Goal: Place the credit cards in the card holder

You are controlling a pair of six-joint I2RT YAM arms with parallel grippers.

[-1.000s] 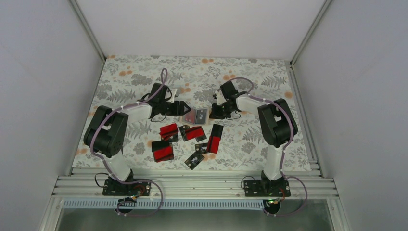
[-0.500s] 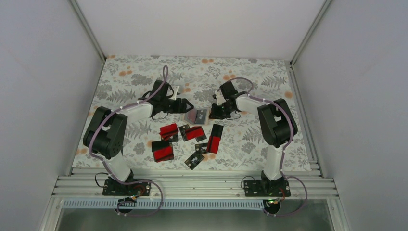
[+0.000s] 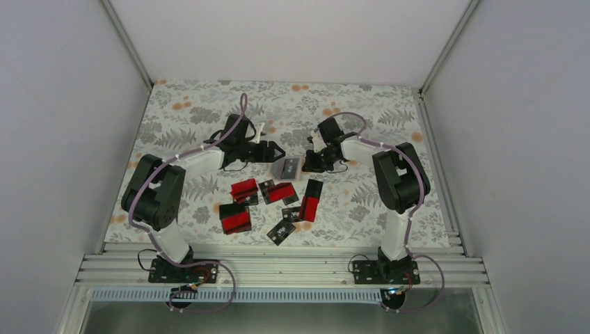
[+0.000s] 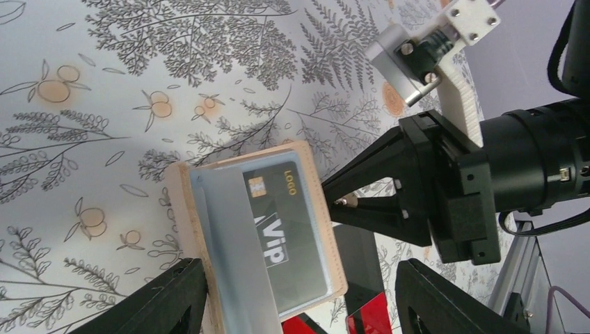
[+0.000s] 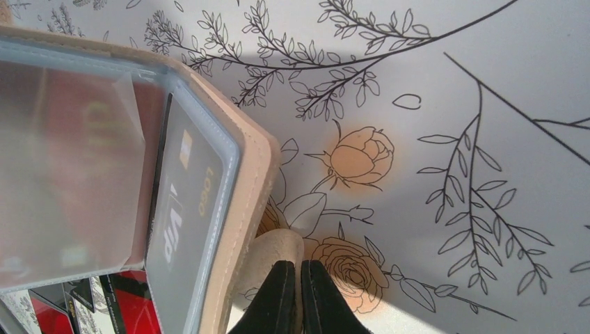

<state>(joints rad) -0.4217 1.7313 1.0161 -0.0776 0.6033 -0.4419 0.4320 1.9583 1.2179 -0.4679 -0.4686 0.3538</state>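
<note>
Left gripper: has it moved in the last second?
Yes. In the top view the left gripper has edged rightward and up the frame, pushing over the card holder's left cover, judged against the loose credit cards.

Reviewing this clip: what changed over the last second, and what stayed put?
The left pincer, open throughout, shifted a little toward the far side and rightward in the overhead view, and its cable loop rose with it. It took hold of nothing. The right pincer stayed shut on the card holder at its tan tab. The holder was partly closed, and the loose cards did not move.
</note>
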